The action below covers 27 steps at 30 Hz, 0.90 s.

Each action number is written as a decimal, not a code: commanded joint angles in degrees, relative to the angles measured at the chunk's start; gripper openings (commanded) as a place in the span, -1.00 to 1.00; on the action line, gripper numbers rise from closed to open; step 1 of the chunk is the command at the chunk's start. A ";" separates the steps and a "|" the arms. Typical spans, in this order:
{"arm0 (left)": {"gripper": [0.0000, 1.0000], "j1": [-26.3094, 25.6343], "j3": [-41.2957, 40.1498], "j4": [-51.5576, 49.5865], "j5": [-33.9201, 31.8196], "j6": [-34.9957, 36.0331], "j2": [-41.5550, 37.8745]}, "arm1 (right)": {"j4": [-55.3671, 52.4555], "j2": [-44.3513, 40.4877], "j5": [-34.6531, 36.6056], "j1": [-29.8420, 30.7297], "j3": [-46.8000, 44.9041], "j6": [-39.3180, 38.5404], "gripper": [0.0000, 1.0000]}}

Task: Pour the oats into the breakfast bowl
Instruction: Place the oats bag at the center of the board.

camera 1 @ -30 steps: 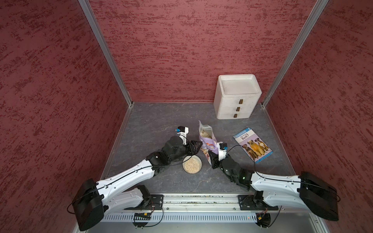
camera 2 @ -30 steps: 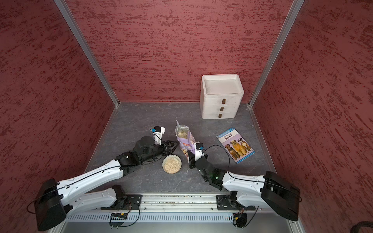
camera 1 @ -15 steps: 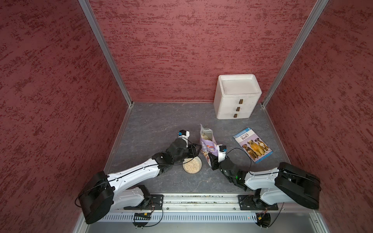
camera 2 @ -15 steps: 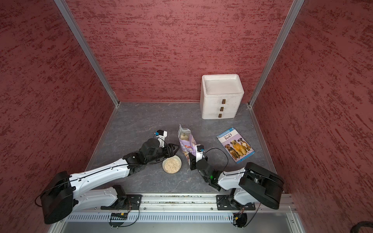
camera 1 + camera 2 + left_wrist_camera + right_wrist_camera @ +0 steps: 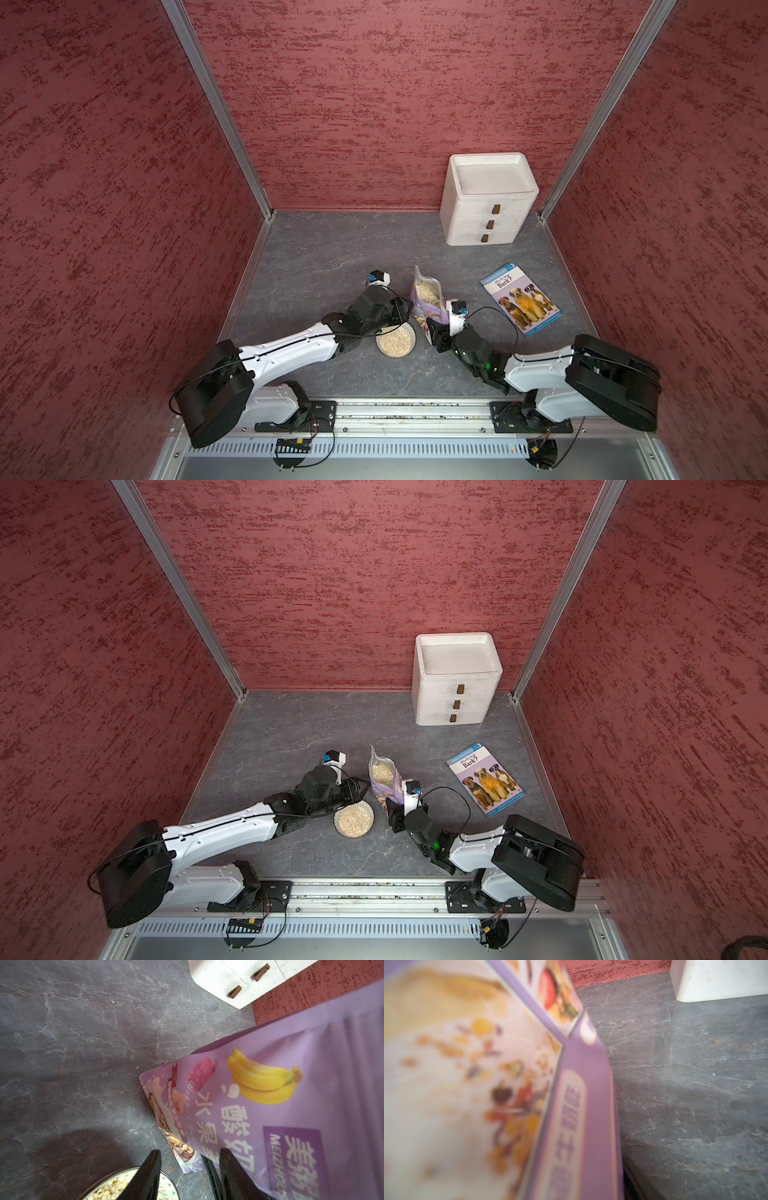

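The lilac pouch (image 5: 432,309) stands upright mid-table with its top open and oats (image 5: 427,292) showing inside. Left of its foot sits the breakfast bowl (image 5: 414,341), heaped with more oats (image 5: 395,341). My left gripper (image 5: 405,313) hovers over the bowl's far rim beside the pouch. In the left wrist view it (image 5: 191,1174) stands open, with the pouch (image 5: 291,1105) corner and bare floor in the gap and the bowl (image 5: 168,1183) under one finger. My right gripper (image 5: 434,332) presses against the pouch's front foot. The blurred pouch (image 5: 583,1105) hides its fingers in the right wrist view.
A white three-drawer box (image 5: 486,208) stands against the back wall on the right. A blue dog book (image 5: 519,297) lies flat right of the pouch. Red walls close in three sides, and the arms' metal rail (image 5: 415,411) runs along the front.
The right arm's rear links have swung in towards the middle, while its gripper stays at the pouch's foot. The left arm has shifted slightly. The pouch stands a little straighter.
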 commanded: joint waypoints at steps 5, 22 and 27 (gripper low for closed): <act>-0.02 0.94 1.48 -0.22 -0.62 -0.83 0.99 | -3.06 -4.72 0.15 -0.31 1.10 0.89 0.41; -0.08 0.79 5.36 -0.50 3.80 -3.83 5.23 | -46.18 -32.59 -2.87 -0.22 13.82 -5.82 0.97; -0.09 0.61 4.55 -1.92 3.58 -3.67 3.84 | -56.57 -31.26 -5.12 -0.23 22.31 -6.55 0.96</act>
